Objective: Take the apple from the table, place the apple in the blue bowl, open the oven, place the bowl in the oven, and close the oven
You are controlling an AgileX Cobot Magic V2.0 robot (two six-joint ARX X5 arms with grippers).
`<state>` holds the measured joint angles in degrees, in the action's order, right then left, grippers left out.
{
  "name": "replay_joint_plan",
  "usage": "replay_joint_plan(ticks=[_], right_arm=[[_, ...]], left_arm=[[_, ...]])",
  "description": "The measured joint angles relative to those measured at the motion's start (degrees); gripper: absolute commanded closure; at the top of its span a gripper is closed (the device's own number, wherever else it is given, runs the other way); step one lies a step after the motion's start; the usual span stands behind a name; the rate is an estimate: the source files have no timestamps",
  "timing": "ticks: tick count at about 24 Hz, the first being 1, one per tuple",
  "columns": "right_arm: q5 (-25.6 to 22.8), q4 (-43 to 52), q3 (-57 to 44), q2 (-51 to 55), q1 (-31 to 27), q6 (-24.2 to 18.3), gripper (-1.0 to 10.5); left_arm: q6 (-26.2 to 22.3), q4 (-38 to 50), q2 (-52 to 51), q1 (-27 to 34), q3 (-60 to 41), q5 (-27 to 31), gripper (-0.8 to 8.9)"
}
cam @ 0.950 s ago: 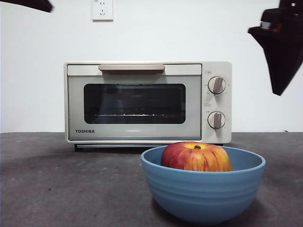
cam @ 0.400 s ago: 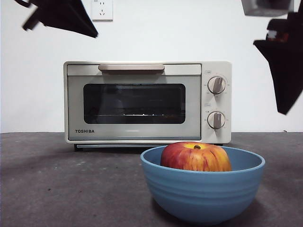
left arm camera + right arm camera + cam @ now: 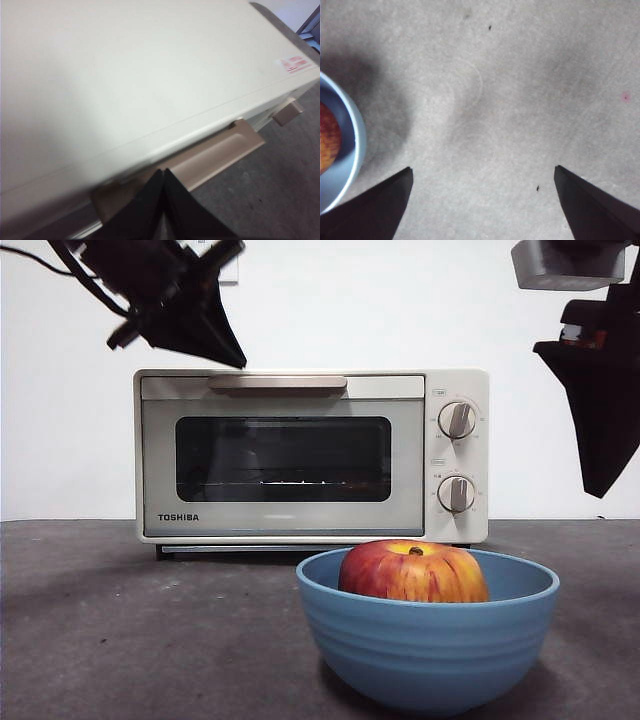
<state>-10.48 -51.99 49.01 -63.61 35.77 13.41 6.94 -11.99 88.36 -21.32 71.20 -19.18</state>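
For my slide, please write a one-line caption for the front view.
Apple in the blue bowl before the closed oven; left end effector above its handle.

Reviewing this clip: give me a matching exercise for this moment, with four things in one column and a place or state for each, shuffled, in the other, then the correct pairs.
Things:
1. apple
2. oven
3. left end effector
4. right end effector

States:
A. door closed
B. jaws spread wide above the bare table, beside the blue bowl
C. lying inside the blue bowl
D. jaws together, over the oven's top front edge near the handle

Pairs: 1-C, 2-A, 3-D, 4-B
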Motion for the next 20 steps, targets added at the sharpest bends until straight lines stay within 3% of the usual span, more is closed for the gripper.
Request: replay_joint_plan(ticks=[10, 20], right_arm=[[0.1, 0.4, 0.0, 0.0, 0.0, 0.3, 5.0], [1.6, 0.4, 0.0, 0.0, 0.0, 0.3, 5.0]], left_arm=[[-1.1, 1.1, 1.4, -1.7, 0.3, 2.9, 8.06], [-2.6, -8.1, 0.8, -6.2, 1.8, 2.4, 8.06]])
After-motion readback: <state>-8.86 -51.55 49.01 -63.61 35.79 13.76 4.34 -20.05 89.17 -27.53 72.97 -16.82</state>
